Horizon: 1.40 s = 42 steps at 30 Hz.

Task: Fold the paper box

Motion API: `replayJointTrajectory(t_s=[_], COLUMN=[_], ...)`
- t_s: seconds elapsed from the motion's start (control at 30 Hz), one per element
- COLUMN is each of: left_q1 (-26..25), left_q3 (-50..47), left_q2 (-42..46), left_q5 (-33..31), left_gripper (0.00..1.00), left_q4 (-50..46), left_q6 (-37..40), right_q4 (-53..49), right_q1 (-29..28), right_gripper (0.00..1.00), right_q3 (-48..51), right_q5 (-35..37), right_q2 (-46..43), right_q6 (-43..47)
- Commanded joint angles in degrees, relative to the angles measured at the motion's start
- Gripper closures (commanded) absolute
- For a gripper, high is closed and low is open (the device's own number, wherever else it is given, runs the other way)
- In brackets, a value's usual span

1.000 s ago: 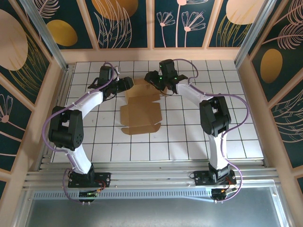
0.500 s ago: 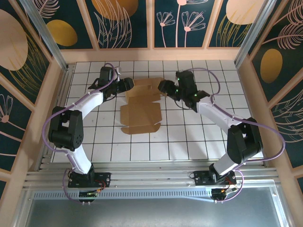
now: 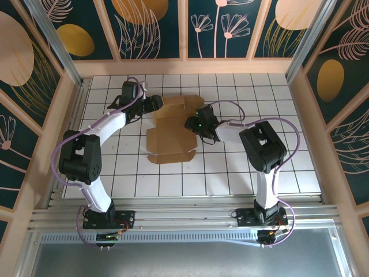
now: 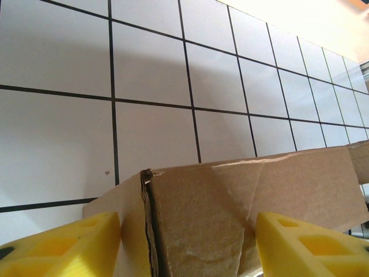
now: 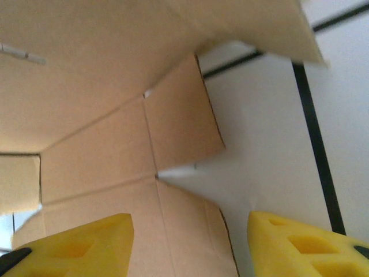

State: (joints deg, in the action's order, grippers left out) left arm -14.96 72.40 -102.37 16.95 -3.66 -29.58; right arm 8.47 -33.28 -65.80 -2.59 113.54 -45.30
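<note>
The paper box [image 3: 173,138] is a brown die-cut sheet lying on the white tiles, its far strip [image 3: 180,106] folded up. My left gripper [image 3: 157,104] is at that strip's left end. In the left wrist view a raised, creased corner of the paper box [image 4: 202,213] shows between and beyond the left gripper's open yellow fingers [image 4: 63,248]. My right gripper [image 3: 192,122] hovers low over the sheet's right edge. In the right wrist view the right gripper [image 5: 190,248] is open above the flat cardboard [image 5: 104,144] and a side flap [image 5: 179,115], holding nothing.
The white tiled table [image 3: 242,167] has bare tiles right of and in front of the sheet. Wooden walls [image 3: 305,115] close in both sides and the back. A metal rail [image 3: 184,216] runs along the near edge by the arm bases.
My right gripper has swung from the sheet's far edge out to the right, then down and in to the sheet's right edge. The left arm and the raised strip have not moved.
</note>
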Motion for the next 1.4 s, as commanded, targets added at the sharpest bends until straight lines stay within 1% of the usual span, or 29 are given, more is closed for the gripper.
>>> replayJointTrajectory(t_s=[0.0, 0.13, 0.37, 0.4, 0.47, 0.53, 0.63, 0.77, 0.83, 1.0, 1.07, 1.17, 1.23, 1.3, 1.33, 1.37], left_q1=[-0.20, -0.24, -0.24, -0.20, -0.23, -0.24, -0.24, -0.18, -0.23, -0.18, -0.24, -0.24, -0.24, -0.24, -0.24, -0.24], left_q3=[-0.06, -0.07, 0.24, 0.28, 0.28, 0.35, 0.54, 0.46, 0.55, 0.72, 0.72, 0.64, 0.37, 0.37, 0.37, 0.37], left_q2=[1.24, 1.24, 1.28, 1.33, 1.46, 1.39, 1.28, 1.59, 1.64, 1.47, 1.40, 1.37, 1.32, 1.37, 1.34, 1.31], left_q5=[-0.17, 0.14, 0.54, 0.54, 0.53, 0.53, 0.80, 0.54, 0.54, 0.54, 0.54, 0.95, 1.07, 1.23, 1.36, 1.48], left_gripper=[0.38, 0.38, 0.38, 0.38, 0.38, 0.38, 0.38, 0.38, 0.38, 0.38, 0.38, 0.38, 0.38, 0.38, 0.38, 0.38], left_q4=[-2.06, -1.88, -1.99, -1.99, -1.88, -1.79, -1.87, -1.79, -1.74, -1.88, -1.97, -1.88, -1.61, -1.61, -1.61, -1.57], left_q6=[1.59, 1.59, 1.72, 1.72, 1.72, 1.63, 1.46, 1.63, 1.50, 1.53, 1.64, 1.55, 1.42, 1.46, 1.44, 1.41], right_q4=[5.28, 9.05, 9.70, 9.34, 7.82, 5.77, 0.81, -0.25, 1.37, 10.72, 14.77, 19.04, 20.59, 21.66, 21.46, 21.18], right_q1=[0.41, 0.59, 0.85, 0.85, 0.61, 0.58, 0.67, 0.67, 0.85, 1.09, 1.02, 0.94, 0.85, 0.52, 0.19, -0.15], right_gripper=[0.45, 0.45, 0.45, 0.43, 0.37, 0.32, 0.28, 0.26, 0.26, 0.35, 0.38, 0.42, 0.48, 0.56, 0.59, 0.60], right_q3=[-2.01, -2.08, -2.84, -2.77, -2.50, -2.25, -3.57, -4.59, -4.47, -3.52, -2.10, 0.31, 1.27, 1.65, 1.64, 1.47], right_q5=[4.10, 3.67, 2.04, 2.05, 4.38, 8.49, 14.12, 15.93, 13.82, -0.84, -4.24, -4.86, -4.27, -3.47, -2.47, -1.59], right_q2=[1.32, 3.38, 5.82, 5.78, 5.22, 4.47, 4.54, 5.36, 6.06, 8.08, 8.03, 6.85, 5.81, 5.07, 4.71, 4.44], right_q6=[1.34, 2.65, 3.25, 3.16, 2.46, 1.51, 1.06, 1.36, 1.57, 0.15, -1.49, -2.68, -1.75, 0.58, 2.01, 3.84])
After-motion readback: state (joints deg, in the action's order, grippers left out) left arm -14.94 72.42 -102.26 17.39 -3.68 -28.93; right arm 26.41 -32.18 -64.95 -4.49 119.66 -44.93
